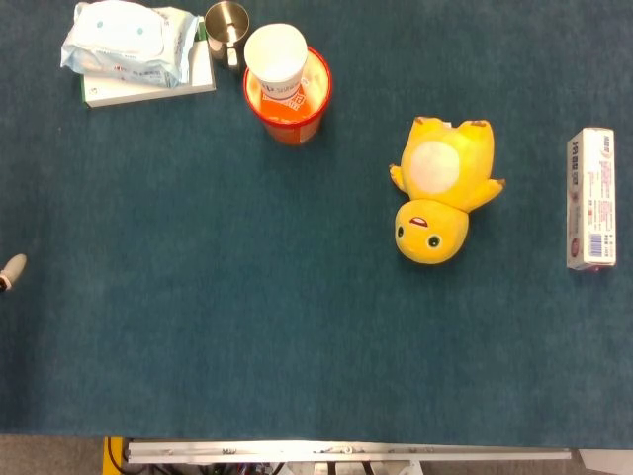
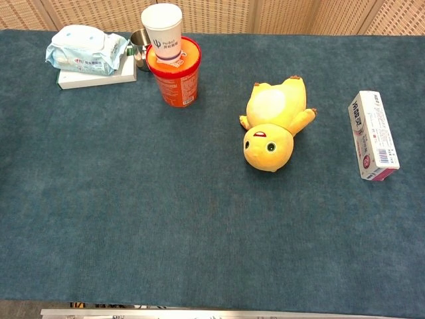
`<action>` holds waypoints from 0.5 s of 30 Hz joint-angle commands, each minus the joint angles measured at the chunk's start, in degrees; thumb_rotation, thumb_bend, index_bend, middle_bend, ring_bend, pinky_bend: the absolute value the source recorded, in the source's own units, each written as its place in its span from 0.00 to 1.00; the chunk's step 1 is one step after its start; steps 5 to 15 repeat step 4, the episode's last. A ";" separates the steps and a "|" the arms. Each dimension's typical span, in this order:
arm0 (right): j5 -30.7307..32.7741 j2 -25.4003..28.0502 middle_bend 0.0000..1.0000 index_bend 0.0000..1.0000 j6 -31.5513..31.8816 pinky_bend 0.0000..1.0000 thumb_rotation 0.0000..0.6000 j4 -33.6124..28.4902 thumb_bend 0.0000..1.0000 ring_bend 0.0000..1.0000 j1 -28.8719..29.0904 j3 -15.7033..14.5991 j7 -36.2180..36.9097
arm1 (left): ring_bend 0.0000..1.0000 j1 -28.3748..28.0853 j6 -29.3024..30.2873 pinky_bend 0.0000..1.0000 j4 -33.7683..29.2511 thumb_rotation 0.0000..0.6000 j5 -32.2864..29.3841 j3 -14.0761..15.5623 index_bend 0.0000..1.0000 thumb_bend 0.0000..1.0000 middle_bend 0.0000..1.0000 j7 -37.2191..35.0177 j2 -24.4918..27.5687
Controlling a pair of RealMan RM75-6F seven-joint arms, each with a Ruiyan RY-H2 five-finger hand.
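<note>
A yellow plush toy (image 1: 440, 198) (image 2: 272, 126) lies on its back on the blue table cloth (image 1: 247, 317), head toward the front edge, with nothing touching it. My right hand shows in neither view. At the left edge of the head view only a small pale tip (image 1: 12, 269), apparently of my left hand, pokes in; how its fingers stand is hidden. It is far from every object.
A white and pink carton (image 1: 590, 198) (image 2: 373, 135) lies at the right edge. At the back left stand an orange tub (image 1: 289, 99) (image 2: 172, 73) topped by a white paper cup (image 1: 275, 54) (image 2: 162, 23), a metal cup (image 1: 226, 25), and a wipes pack (image 1: 129, 40) (image 2: 86, 48) on a white box.
</note>
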 commanded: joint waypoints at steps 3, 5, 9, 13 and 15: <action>-1.14 -0.12 0.17 0.15 -0.54 0.00 0.97 -0.20 0.00 0.00 -0.58 0.07 0.36 | 0.01 -0.51 -0.44 0.03 -0.30 1.00 0.44 0.10 0.08 0.15 0.04 0.43 -0.14; -1.40 -0.12 0.17 0.15 -0.67 0.00 0.97 -0.33 0.00 0.00 -0.59 0.14 0.30 | 0.01 -0.51 -0.41 0.03 -0.29 1.00 0.48 0.15 0.08 0.15 0.04 0.50 -0.22; -1.40 -0.12 0.17 0.15 -0.67 0.00 0.97 -0.33 0.00 0.00 -0.59 0.14 0.30 | 0.01 -0.51 -0.41 0.03 -0.29 1.00 0.48 0.15 0.08 0.15 0.04 0.50 -0.22; -1.40 -0.12 0.17 0.15 -0.67 0.00 0.97 -0.33 0.00 0.00 -0.59 0.14 0.30 | 0.01 -0.51 -0.41 0.03 -0.29 1.00 0.48 0.15 0.08 0.15 0.04 0.50 -0.22; -1.40 -0.12 0.17 0.15 -0.67 0.00 0.97 -0.33 0.00 0.00 -0.59 0.14 0.30 | 0.01 -0.51 -0.41 0.03 -0.29 1.00 0.48 0.15 0.08 0.15 0.04 0.50 -0.22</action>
